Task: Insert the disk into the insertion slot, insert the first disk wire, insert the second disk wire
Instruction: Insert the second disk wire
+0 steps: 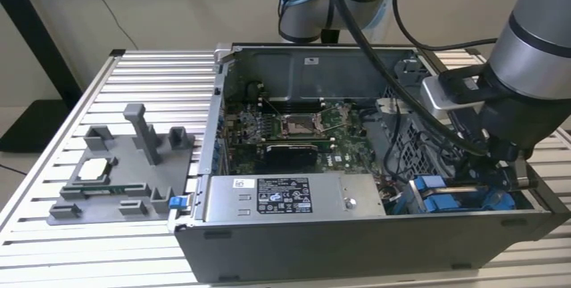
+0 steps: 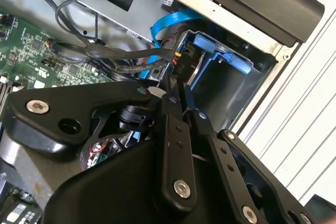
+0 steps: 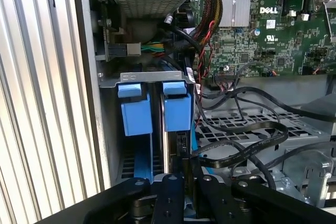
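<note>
The black metal tool [image 3: 186, 179], its fingers pressed together, reaches into the grey metal drive cage's insertion slot [image 3: 137, 153]. There the flat disk in its bright blue plastic carrier [image 3: 177, 109] stands seated, beside a second blue plastic carrier [image 3: 136, 115] and glossy black cables [image 3: 247, 129].

Slatted metal table [image 1: 143, 74] bears computer case [image 1: 357, 248], grey fixture [image 1: 125, 174].

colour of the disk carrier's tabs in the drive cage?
Bright blue; the carrier tabs show best in the first wrist view.
</note>
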You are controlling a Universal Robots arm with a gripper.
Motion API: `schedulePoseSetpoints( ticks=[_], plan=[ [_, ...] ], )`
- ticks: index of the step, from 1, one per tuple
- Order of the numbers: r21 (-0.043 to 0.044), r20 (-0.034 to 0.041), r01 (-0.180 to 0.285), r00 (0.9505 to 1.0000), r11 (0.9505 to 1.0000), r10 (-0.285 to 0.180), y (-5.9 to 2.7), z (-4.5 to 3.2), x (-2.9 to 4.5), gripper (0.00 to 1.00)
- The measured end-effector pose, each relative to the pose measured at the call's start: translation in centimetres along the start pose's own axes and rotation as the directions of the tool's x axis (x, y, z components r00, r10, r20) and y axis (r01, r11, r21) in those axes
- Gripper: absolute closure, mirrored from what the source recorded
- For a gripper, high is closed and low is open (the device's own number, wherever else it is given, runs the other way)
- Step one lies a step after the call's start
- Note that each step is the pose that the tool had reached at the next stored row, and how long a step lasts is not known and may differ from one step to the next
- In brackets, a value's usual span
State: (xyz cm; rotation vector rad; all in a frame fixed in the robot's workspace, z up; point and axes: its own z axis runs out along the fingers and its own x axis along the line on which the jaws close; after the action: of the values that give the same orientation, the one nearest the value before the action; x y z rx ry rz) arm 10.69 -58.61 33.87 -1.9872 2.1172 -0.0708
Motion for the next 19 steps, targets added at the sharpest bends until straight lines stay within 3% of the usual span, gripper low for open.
schedulePoseSetpoints(
  ticks=[11, 19],
  plan=[
    [0.0112, 0.0009, 0.002, 1.0, 0.9999, -0.002, 0.02, 0.05, -0.18, 1.0],
    [0.0123, 0.0004, 0.002, 1.0, 0.9999, -0.002, 0.11, 0.48, -0.14, 1.0]
  ],
)
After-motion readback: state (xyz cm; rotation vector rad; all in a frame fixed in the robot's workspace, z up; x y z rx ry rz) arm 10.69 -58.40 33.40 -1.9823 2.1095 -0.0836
